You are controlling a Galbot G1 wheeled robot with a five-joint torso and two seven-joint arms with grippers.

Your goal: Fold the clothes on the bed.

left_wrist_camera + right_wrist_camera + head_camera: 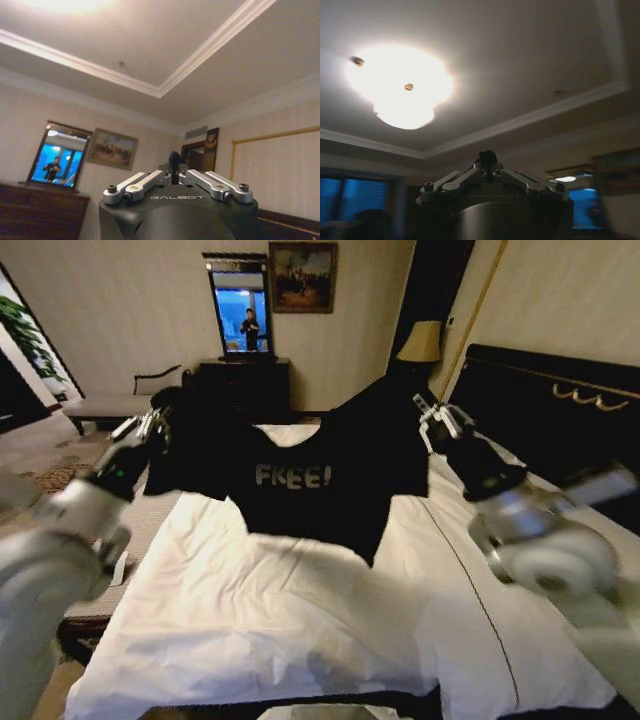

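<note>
Nearest the robot, the bed (pixel 300 640) spreads its white duvet (pixel 250 610) from about six o'clock up the middle of the head view, lightly creased, with nothing lying on that near stretch. Above it, around the centre of that view, the T-shirt (pixel 310 480) hangs in the air, clear of the bedding along its lower hem, its white "FREE!" lettering facing the camera. The left gripper (pixel 160 427) holds it at about ten o'clock and the right gripper (pixel 428 418) at about two o'clock; each has its jaws pinched shut on a tuft of black cloth, which both wrist views show poking up between the closed linkages (pixel 174 165) (pixel 487 157). The shirt sags between the two holds and droops unevenly at the hem, so it looks light, limp and easily stretched out of shape. It probably will not slip from a firm pinch, but it will swing and wrinkle when lowered. The shoulder seams or sleeve tops look the sensible places to grip, since they let the body hang flat. Farther off, the dark headboard (pixel 560 410) stands at about three o'clock, and a dresser (pixel 245 385) with a mirror (pixel 240 308) sits at twelve o'clock against the far wall.
</note>
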